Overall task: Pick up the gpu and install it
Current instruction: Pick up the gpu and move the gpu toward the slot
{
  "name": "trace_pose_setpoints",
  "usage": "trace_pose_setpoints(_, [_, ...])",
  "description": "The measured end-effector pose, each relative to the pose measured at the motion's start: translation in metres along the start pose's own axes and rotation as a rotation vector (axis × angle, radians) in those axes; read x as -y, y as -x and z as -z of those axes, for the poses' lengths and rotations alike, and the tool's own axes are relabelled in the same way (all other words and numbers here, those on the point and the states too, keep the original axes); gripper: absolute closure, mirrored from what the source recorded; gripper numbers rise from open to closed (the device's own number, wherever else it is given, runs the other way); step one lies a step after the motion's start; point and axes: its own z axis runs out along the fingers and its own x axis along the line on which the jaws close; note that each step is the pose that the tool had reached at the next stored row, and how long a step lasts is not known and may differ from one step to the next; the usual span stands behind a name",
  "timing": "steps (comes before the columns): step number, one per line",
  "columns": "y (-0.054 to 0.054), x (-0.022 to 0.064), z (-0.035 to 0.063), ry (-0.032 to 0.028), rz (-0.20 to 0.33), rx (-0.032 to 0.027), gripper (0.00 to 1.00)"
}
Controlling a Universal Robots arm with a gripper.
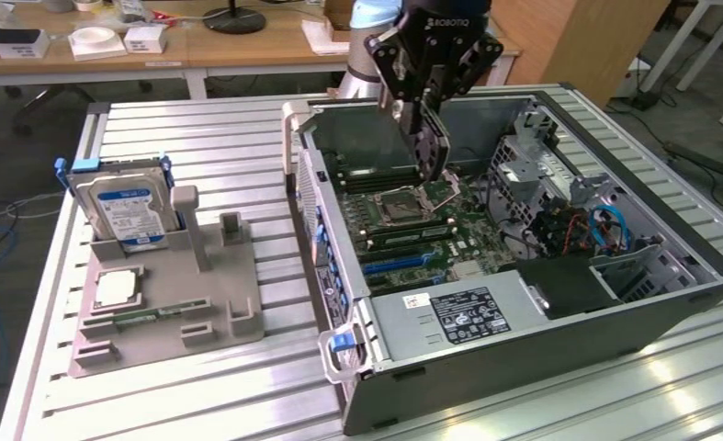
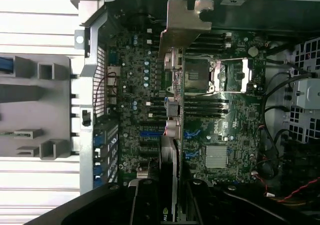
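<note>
1 arm is hanging over the open computer case (image 1: 521,372), which is lying on its side on the slatted metal table (image 1: 189,138). The gripper (image 1: 425,106) is clamping the gpu (image 1: 430,147) between its 2 fingers, gripping the card by its upper end so that the rest is hanging straight down into the case. In the exterior view the card is showing as a thin dark slab, edge-on, with its lower end near the processor socket (image 1: 404,200) on the motherboard (image 1: 423,234). That lower end is not touching the board; it is well above it.

From the wrist view the gpu (image 2: 171,127) is running as a narrow strip from the gripper (image 2: 172,205) out to a bright metal bracket at its far end. It is hanging just beside the processor socket (image 2: 200,77), between the socket and the vented wall of the case. The motherboard (image 2: 135,110) is spreading out on both sides of the card, and a small silver heat sink (image 2: 216,157) is sitting near the gripper's end.

Toward the exterior view's left, well apart from the case, a gray holder (image 1: 152,322) is resting on the table. A hard drive (image 1: 122,207) with a blue-white label is standing upright in it, and 1 square processor chip (image 1: 116,287) is lying flat in front of the drive. Inside the case, a power supply (image 1: 453,312) is sitting at the near end, and blue cables (image 1: 609,230) are curling at the exterior view's right.
</note>
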Motion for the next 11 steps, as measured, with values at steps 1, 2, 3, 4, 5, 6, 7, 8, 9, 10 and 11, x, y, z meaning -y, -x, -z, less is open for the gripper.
trace_pose_setpoints(1, [0.002,0.0000,0.0000,0.0000,0.000,0.0000,0.73])
trace_pose_setpoints(2, [0.003,0.0000,0.0000,0.0000,0.000,-0.0001,0.73])
trace_pose_setpoints(3, [0.005,0.0000,-0.0001,0.0000,0.000,0.0000,0.73])
trace_pose_setpoints(4, [0.007,0.0000,-0.0001,0.0000,0.000,-0.0001,0.73])
trace_pose_setpoints(5, [0.008,0.0000,-0.0001,0.0001,0.000,0.0000,0.73])
trace_pose_setpoints(6, [0.010,0.0001,-0.0001,0.0000,0.000,0.0000,0.73])
trace_pose_setpoints(7, [0.011,0.0001,-0.0002,0.0001,0.000,0.0000,0.73])
trace_pose_setpoints(8, [0.013,0.0001,-0.0002,0.0000,0.000,0.0000,0.73])
trace_pose_setpoints(9, [0.015,0.0001,-0.0002,0.0000,0.000,-0.0001,0.73])
trace_pose_setpoints(10, [0.016,0.0001,-0.0003,0.0000,0.000,0.0000,0.73])
trace_pose_setpoints(11, [0.018,0.0001,-0.0003,0.0000,0.000,0.0000,0.73])
